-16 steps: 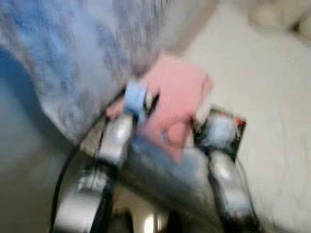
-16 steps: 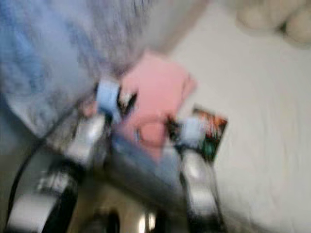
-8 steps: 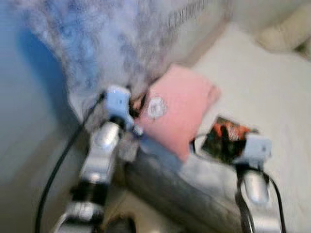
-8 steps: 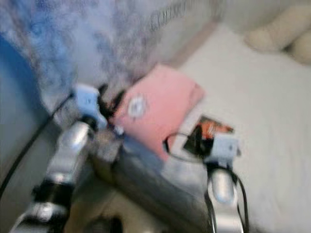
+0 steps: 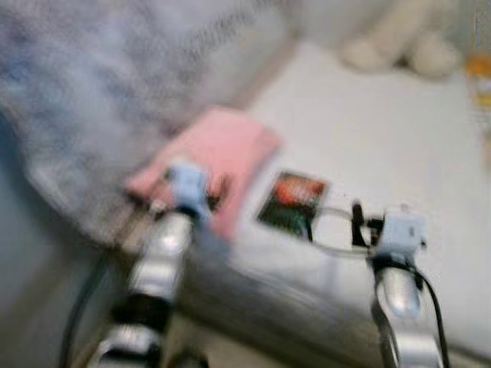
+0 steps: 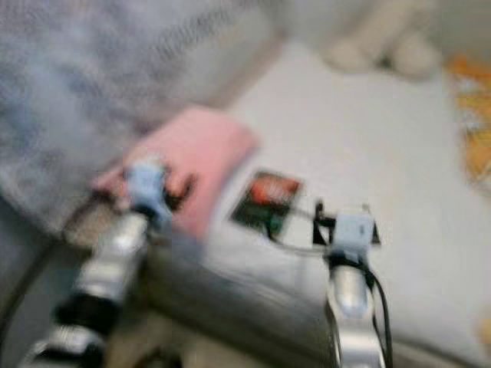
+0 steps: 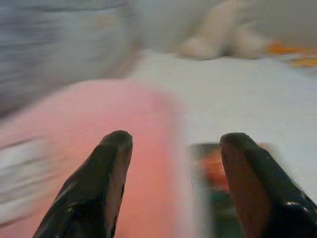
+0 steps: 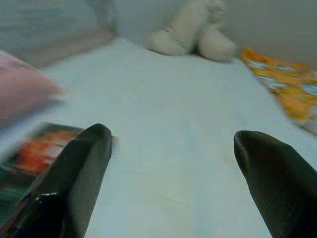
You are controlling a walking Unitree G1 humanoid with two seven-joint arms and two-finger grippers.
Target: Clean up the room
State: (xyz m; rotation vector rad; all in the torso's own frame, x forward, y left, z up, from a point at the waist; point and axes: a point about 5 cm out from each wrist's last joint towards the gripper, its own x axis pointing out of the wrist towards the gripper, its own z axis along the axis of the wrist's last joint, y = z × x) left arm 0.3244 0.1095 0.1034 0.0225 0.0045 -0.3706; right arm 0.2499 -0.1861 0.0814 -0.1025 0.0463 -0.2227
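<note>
A pink pillow (image 5: 219,149) lies at the near left corner of a white bed (image 5: 383,138), against a blue-grey patterned blanket (image 5: 84,84). Right of the pillow lies a dark book with a red and green cover (image 5: 291,202). My left gripper (image 7: 173,144) hovers open over the pillow's near edge, with the pillow (image 7: 89,134) and the book (image 7: 213,178) ahead of it. My right gripper (image 8: 173,139) stands open above the mattress, with the book (image 8: 34,153) off to one side. Nothing sits between either pair of fingers. Most views are blurred.
A cream plush toy (image 5: 399,42) rests at the far end of the bed. An orange patterned cloth (image 8: 282,84) lies along the bed's right side. The grey bed side (image 5: 276,299) faces me, with floor below it.
The camera has swung right, so the scene has slid left and the orange cloth has come into view. The right arm now sits right of the book rather than over it.
</note>
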